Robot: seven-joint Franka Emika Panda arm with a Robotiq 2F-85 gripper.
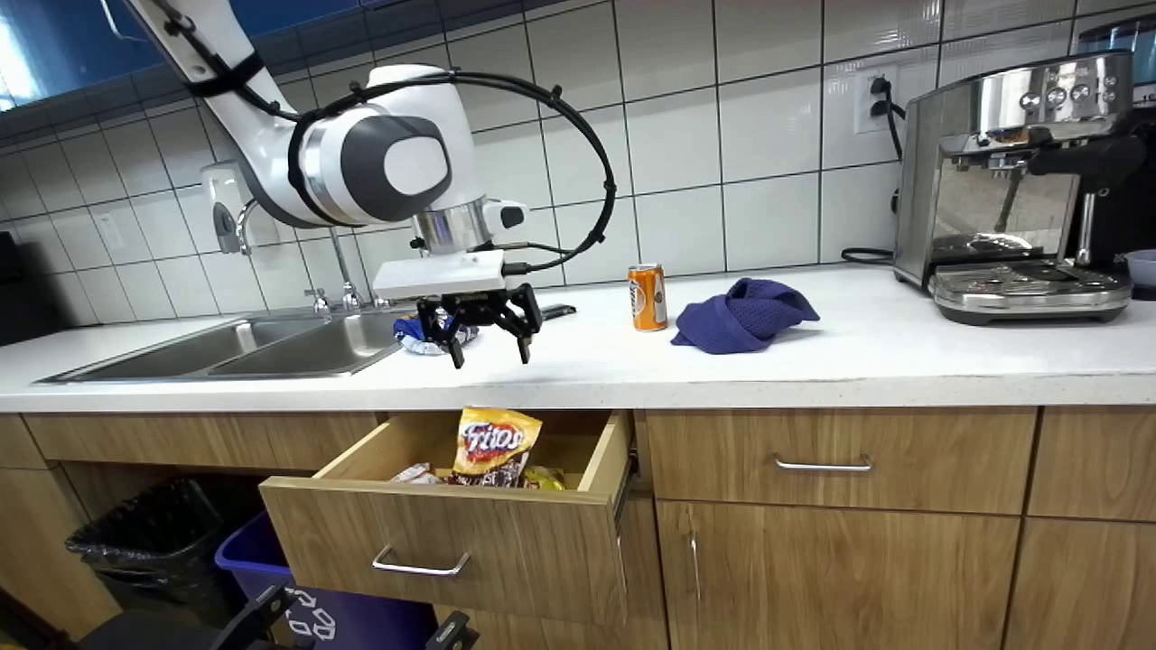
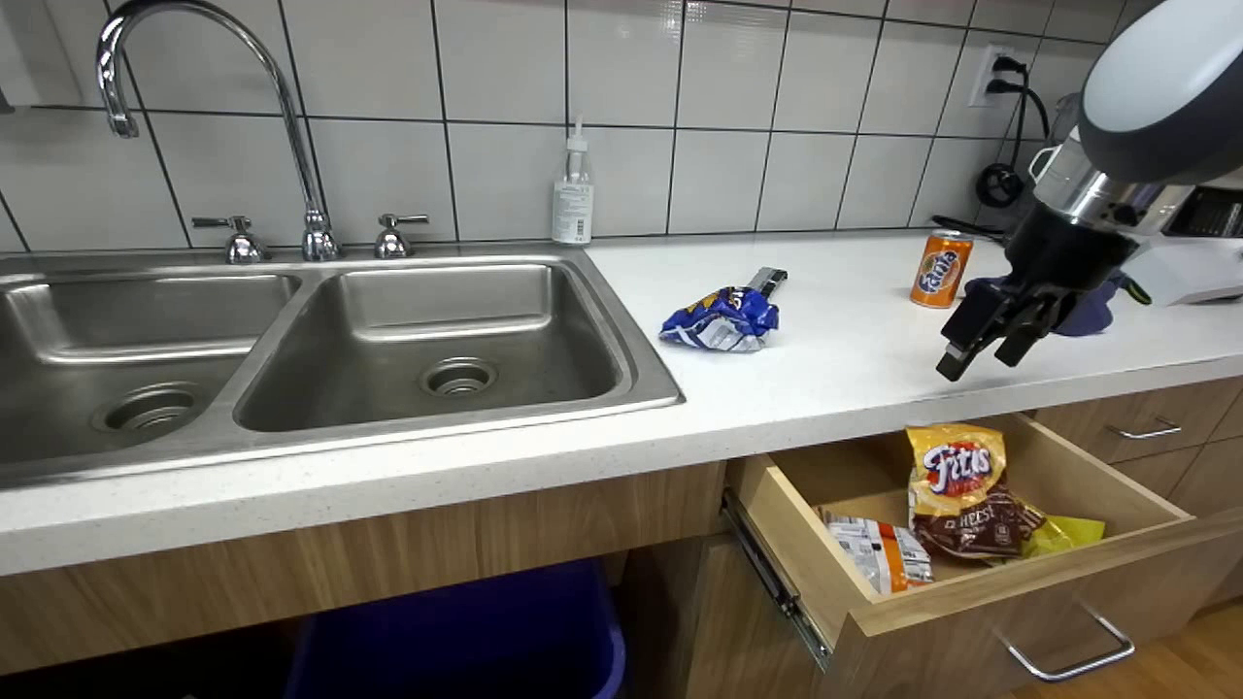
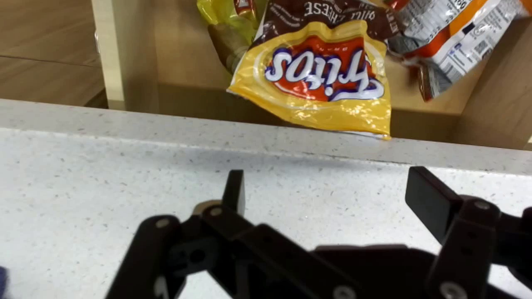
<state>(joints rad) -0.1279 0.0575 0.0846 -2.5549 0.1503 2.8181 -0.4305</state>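
On the left I see a steel sink (image 1: 289, 354), then a crumpled blue bag (image 2: 723, 318). The gripper (image 1: 491, 358) hangs spread wide above the counter (image 1: 587, 366); lower and nearer, the Fritos bag (image 1: 495, 442) sits in the open drawer (image 1: 452, 533). Farther right: orange can (image 1: 647, 298), blue cloth (image 1: 745, 316).

The yellow-and-brown Fritos bag (image 2: 963, 490) stands tilted in the open wooden drawer (image 1: 452, 528), its logo side facing the drawer's front and its yellow end uppermost.

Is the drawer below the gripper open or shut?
Open: the drawer stands out beyond the counter, with the Fritos bag visible inside.
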